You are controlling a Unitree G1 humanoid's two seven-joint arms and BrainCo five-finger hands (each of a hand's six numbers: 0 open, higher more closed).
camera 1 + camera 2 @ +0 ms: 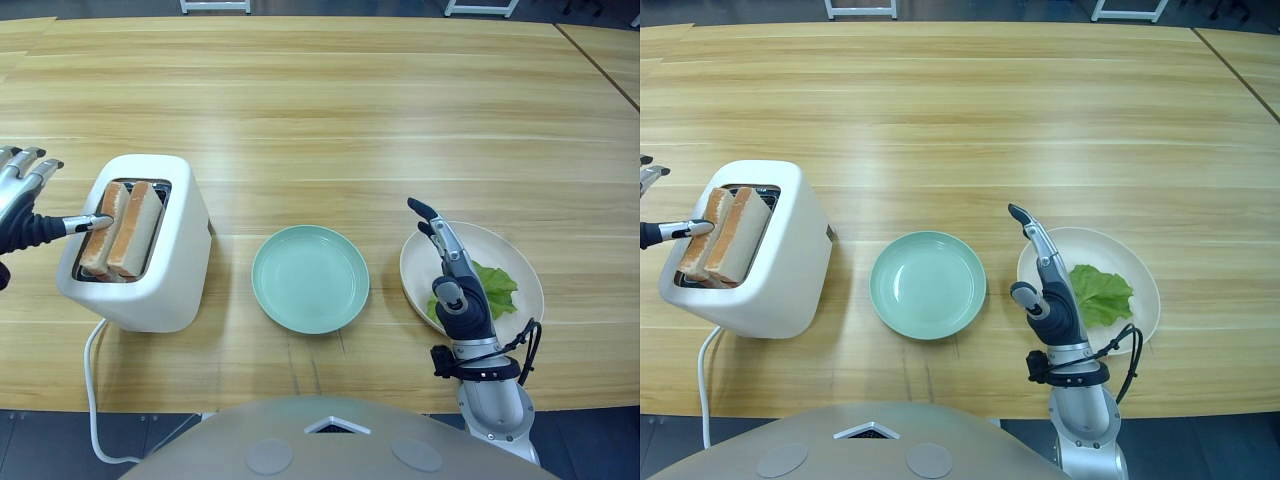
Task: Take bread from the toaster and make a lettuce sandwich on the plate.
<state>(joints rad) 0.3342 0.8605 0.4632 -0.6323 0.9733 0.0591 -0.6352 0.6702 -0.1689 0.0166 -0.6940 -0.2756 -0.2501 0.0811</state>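
Beside the toaster (175, 265), the cropped left hand (22, 212) spreads wide; the flat right hand (462, 297) half-hides lettuce (502, 285).

Head stereo pair looks down at one shared table (330, 110).
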